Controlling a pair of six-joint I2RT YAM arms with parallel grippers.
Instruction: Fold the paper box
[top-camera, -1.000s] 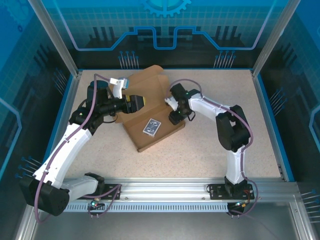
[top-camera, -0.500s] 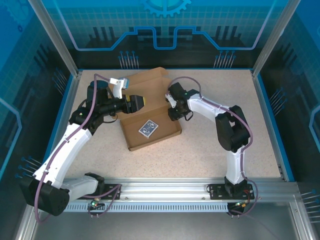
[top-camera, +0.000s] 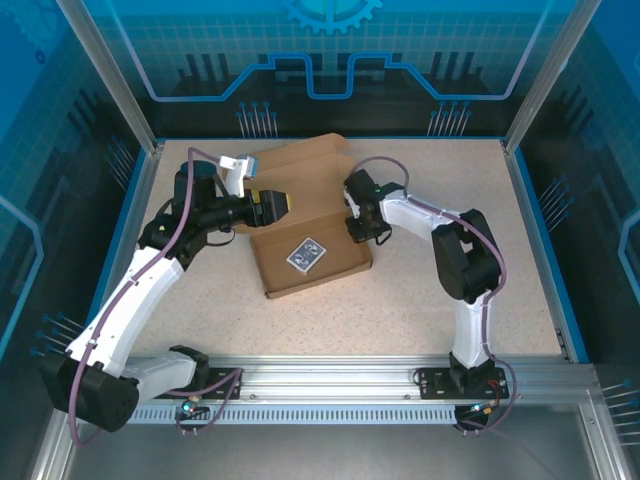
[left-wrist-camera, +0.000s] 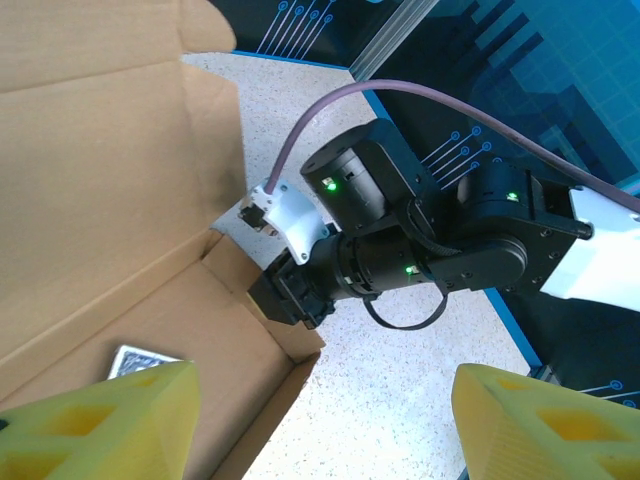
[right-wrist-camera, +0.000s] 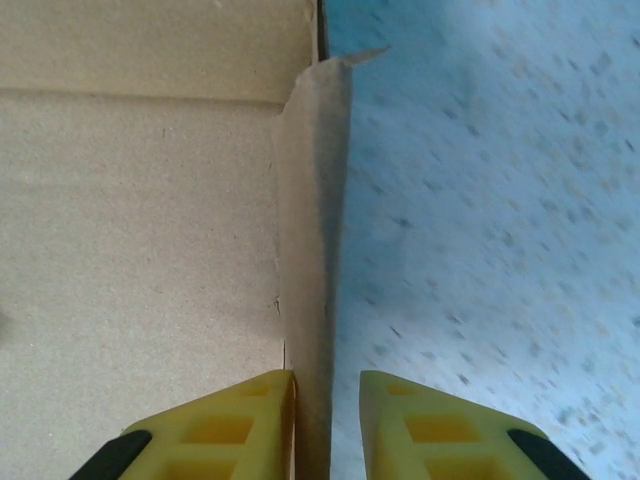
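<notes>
The paper box (top-camera: 330, 262) is a shallow brown cardboard tray lying mid-table, its long lid flap (top-camera: 300, 165) standing open at the back. A blue-patterned card pack (top-camera: 306, 254) lies on its floor. My right gripper (top-camera: 360, 232) sits at the box's right wall. In the right wrist view its yellow jaws (right-wrist-camera: 327, 385) have closed narrowly on that upright wall (right-wrist-camera: 312, 230). My left gripper (top-camera: 283, 203) hovers open over the box's back left part. Its fingertips (left-wrist-camera: 90, 420) stand wide apart, with nothing between them.
The speckled table (top-camera: 440, 280) has free room to the right and in front of the box. Blue raised borders and frame posts (top-camera: 140, 190) edge the table. In the left wrist view the right arm's black wrist (left-wrist-camera: 400, 250) reaches in at the box's corner.
The box has turned and slid, first to the left and then back to the right, with the right gripper at its right wall. That gripper's jaws have narrowed. The left arm has stayed still.
</notes>
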